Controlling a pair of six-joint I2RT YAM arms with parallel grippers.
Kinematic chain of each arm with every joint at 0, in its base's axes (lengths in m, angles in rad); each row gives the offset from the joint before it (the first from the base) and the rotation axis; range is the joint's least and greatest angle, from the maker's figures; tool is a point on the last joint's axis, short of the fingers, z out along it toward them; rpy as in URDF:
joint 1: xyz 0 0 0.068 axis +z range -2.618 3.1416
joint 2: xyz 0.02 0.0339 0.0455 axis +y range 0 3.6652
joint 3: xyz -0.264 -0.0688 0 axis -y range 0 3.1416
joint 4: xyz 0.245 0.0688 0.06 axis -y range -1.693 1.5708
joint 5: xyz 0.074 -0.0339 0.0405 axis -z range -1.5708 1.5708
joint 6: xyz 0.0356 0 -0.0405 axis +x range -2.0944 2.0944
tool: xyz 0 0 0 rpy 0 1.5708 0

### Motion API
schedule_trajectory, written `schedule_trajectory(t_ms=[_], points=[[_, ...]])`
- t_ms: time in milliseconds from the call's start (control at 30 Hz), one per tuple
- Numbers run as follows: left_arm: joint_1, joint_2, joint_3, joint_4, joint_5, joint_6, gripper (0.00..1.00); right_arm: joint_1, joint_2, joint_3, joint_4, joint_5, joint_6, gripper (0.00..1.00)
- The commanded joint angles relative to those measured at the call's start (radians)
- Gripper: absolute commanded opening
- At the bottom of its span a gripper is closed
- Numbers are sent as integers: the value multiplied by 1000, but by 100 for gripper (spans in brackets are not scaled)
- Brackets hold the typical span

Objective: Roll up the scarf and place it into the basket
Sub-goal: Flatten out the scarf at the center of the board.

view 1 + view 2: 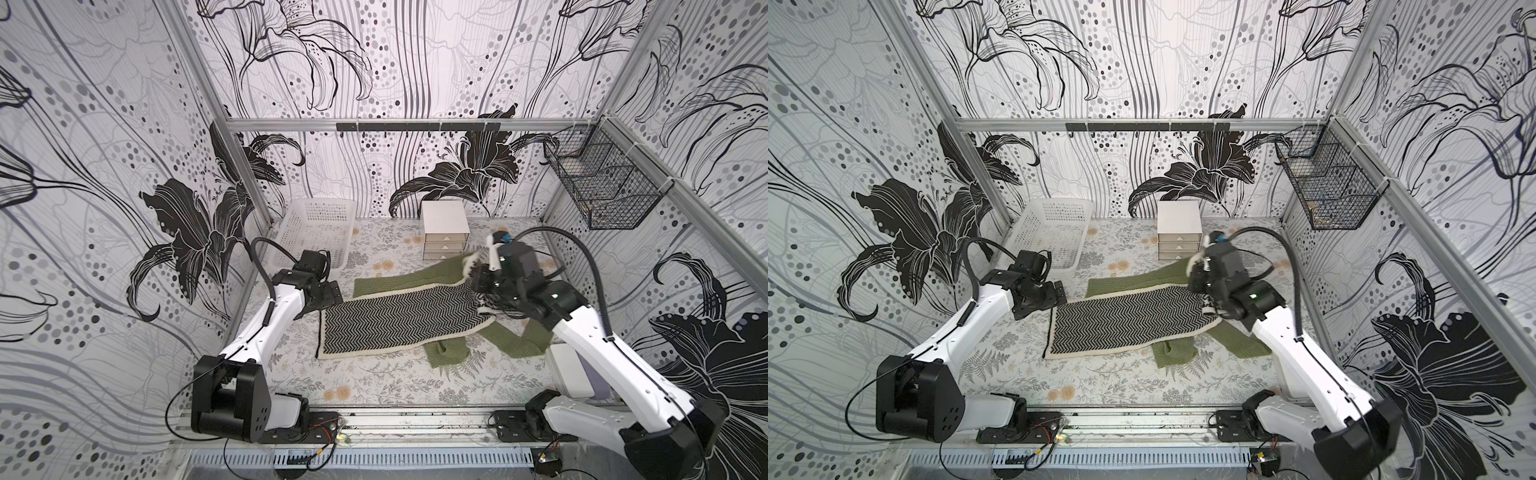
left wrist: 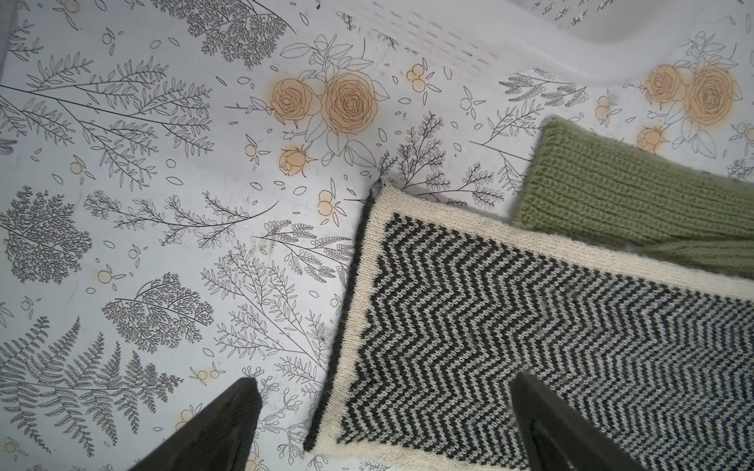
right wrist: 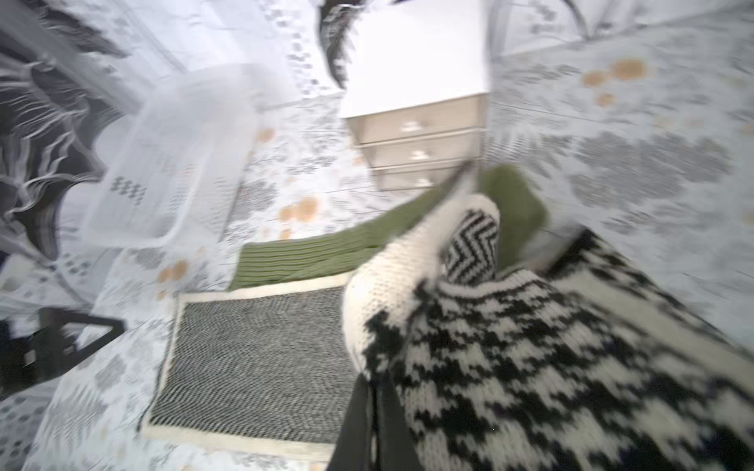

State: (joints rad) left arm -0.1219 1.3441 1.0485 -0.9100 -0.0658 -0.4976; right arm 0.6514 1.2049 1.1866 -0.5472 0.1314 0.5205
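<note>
While outside the basket [image 1: 291, 232], scarf [image 1: 399, 322] tight between right fingers [image 3: 355, 428]; left fingers [image 2: 220, 428] wide apart.

Three walls [image 1: 104, 166] close in the bay, papered with big black lilies, grey trailing lines and scattered dots. A metal rail [image 1: 291, 124] runs across the back wall with a black hook strip [image 1: 415, 126] fixed to it. A black wire basket [image 1: 615, 208], split into compartments, hangs on the right wall. The worktop [image 1: 374, 382] wears a pale print of grey ferns and peach roses. A small white drawer unit [image 1: 445, 230] with three drawers stands at the back, near the wall. A white slotted duct [image 1: 374, 459] runs along the front edge. The light is soft and even.
</note>
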Motion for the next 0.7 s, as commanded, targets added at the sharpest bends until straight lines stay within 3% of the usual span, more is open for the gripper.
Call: schedule_trajectory(t_ms=[0, 33, 67, 167, 300, 500, 667], points=[[29, -39, 47, 0, -12, 22, 99, 280, 173, 103, 8, 164, 122, 42], [31, -36, 58, -9, -11, 27, 99, 332, 182, 131, -7, 238, 125, 56], [31, -32, 66, -12, -9, 32, 99, 340, 171, 126, -13, 259, 124, 61], [31, -23, 63, 1, 17, 37, 99, 311, 107, 80, -50, 359, 96, 64], [10, -4, 51, 21, 55, 33, 99, 179, 55, 19, -80, 379, 42, 64], [-117, 85, 68, 67, 120, -8, 99, -8, 177, 23, 9, 131, -138, 64], [-175, 121, 90, 98, 141, -49, 99, -113, 418, 136, 100, -246, -255, 65]])
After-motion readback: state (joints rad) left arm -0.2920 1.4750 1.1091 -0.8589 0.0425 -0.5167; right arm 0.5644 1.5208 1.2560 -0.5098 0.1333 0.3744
